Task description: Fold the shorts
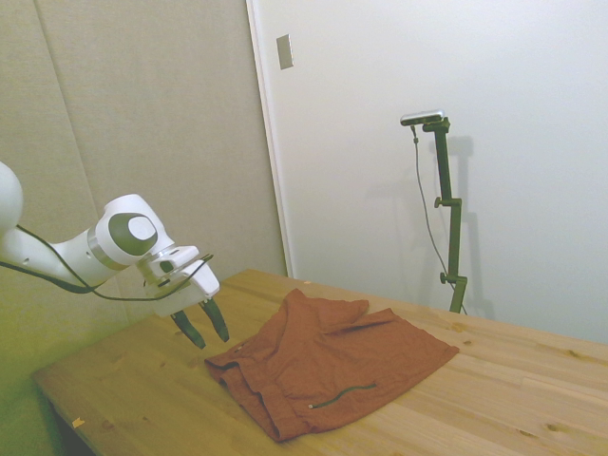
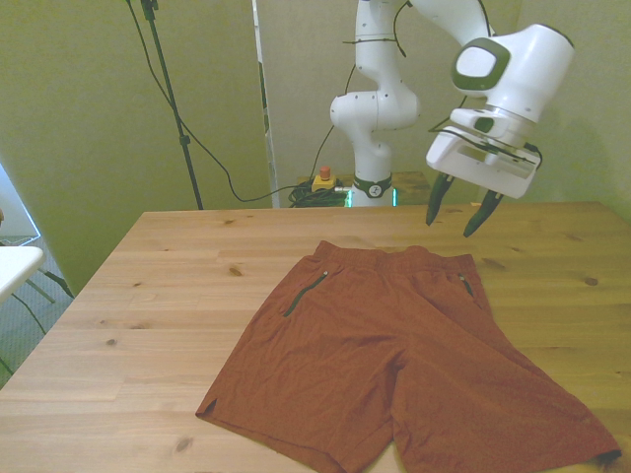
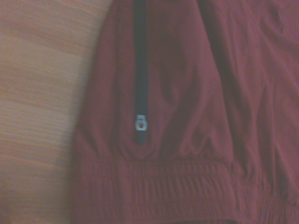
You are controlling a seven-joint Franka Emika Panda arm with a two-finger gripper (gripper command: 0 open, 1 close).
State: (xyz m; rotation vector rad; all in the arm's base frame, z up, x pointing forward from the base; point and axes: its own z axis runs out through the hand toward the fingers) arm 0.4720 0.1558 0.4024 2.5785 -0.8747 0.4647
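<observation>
Side view taken from off one end of tabletop, slightly above, set well back. Front view taken from across tabletop, raised, angled down along its length. Both views share shorts spread flat and pincer held above waistband end. Wrist view taken from very near, aimed down at waistband corner of shorts, dark zipper and strip of bare wood; picture soft.

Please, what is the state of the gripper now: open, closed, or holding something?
Gripper: open, holding nothing, above the shorts' waistband corner.
</observation>
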